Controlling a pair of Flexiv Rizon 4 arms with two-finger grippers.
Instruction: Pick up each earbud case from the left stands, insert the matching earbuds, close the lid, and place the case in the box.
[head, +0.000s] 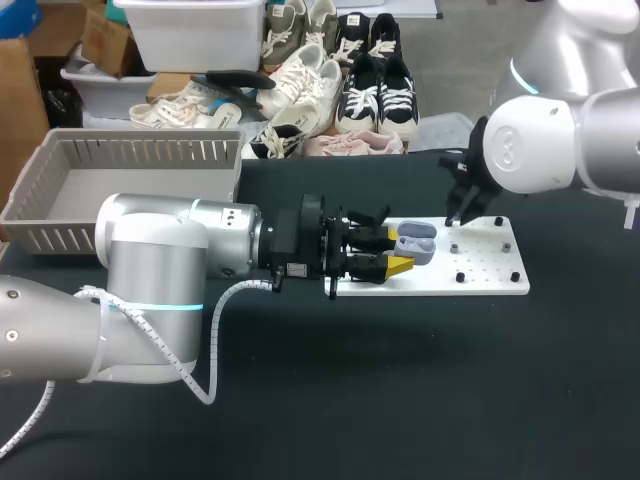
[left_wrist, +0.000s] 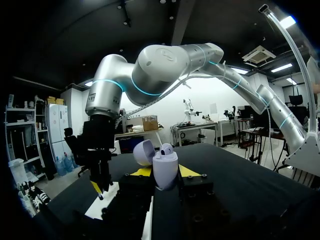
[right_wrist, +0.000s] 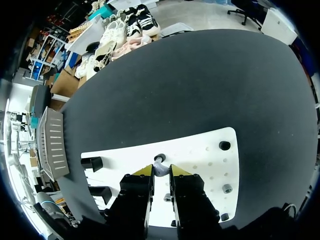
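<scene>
Right wrist view shows right jaws pinching an earbud (right_wrist: 160, 169); left jaws clamp the open case (left_wrist: 165, 172).

A: Furniture?
B: Tables, shelves and chairs in the background, and one work table (head: 420, 400). Black matte top, fills the middle and lower frame in the head view.
A: Edges?
B: Far edge runs across the upper third, centre to right. Near edge is out of frame.
A: Light?
B: Even, with soft faint shadows on the top and no glare. Both wrist views show the same dark surface.
</scene>
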